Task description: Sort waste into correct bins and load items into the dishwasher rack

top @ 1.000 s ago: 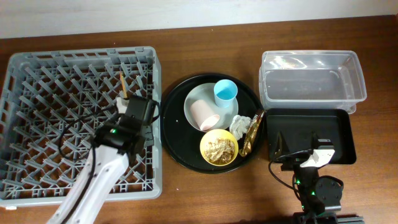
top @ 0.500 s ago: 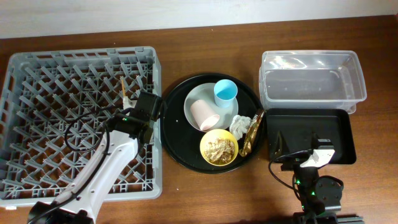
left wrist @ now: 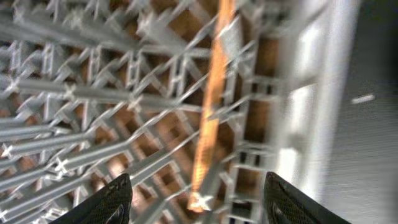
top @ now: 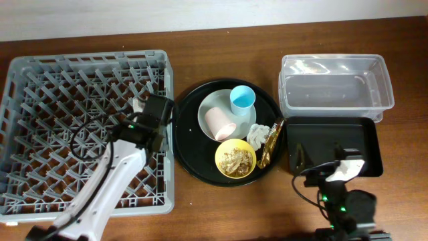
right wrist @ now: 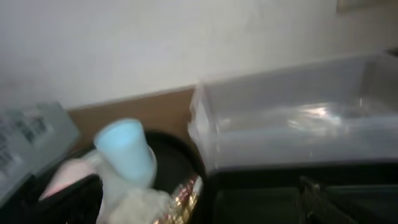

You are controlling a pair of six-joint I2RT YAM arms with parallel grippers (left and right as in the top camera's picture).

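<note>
My left gripper (top: pixel 148 115) hangs over the right side of the grey dishwasher rack (top: pixel 40 87), open. Below its parted fingers, blurred wooden chopsticks (left wrist: pixel 210 106) lie among the pegs, free of my left gripper (left wrist: pixel 202 202). On the pale plate (top: pixel 210 104) sit a pink cup (top: pixel 217 122) and a light-blue cup (top: pixel 242 99). The yellow bowl (top: pixel 235 158) holds beige food scraps. A white napkin (top: pixel 259 134) and a gold wrapper (top: pixel 270 144) lie beside it. My right gripper (top: pixel 314 164) stands open at the black tray's (top: pixel 364 144) near left corner, holding nothing.
The plate, bowl and waste all rest on a round black tray (top: pixel 190 147) in the middle. The clear tub (top: pixel 334 59) stands behind the black rectangular tray at the right. Bare wooden table lies behind the rack and the tub.
My left gripper has opened and let go of the chopsticks over the rack, after shifting a little right and toward the back. The right arm has barely shifted.
</note>
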